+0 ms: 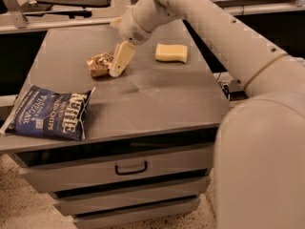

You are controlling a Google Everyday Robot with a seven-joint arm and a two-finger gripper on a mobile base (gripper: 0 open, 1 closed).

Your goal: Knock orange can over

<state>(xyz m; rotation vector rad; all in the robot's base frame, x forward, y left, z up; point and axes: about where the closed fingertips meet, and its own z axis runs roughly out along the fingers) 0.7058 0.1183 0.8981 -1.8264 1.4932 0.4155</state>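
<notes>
- Lying flat at the front-left corner of the bench (pixel 157 99): a blue chip bag (pixel 47 113), white lettering up, its left end hanging past the edge.
- Behind the bag and further in, on the back-left part of the grey top: the orange can (pixel 99 64). It is shiny orange-brown, mottled with pale marks. It shows wider than tall and sits low on the surface. I cannot tell whether it lies fully on its side.
- Tool (pixel 116 70) is held raised, overlapping the can's right side in view. Its pale flat end slants down and left from the wrist, with the tip above the bench top just beside the can. I cannot tell from this angle whether the tool is wide or narrow.
- Under the top, about mid-front: stacked grey drawers (pixel 119 173). The upper one carries a dark loop handle (pixel 131 168).
- Yellow sponge (pixel 171 52) lies flat to the right of the tool and apart from it, toward the back of the bench.
- Cream arm (pixel 214 27) comes in from the upper right, passes above and behind the sponge, and bends down to the tool.
- Robot body (pixel 262 166) is a bulky cream mass filling the right foreground and hiding the bench's right front.
</notes>
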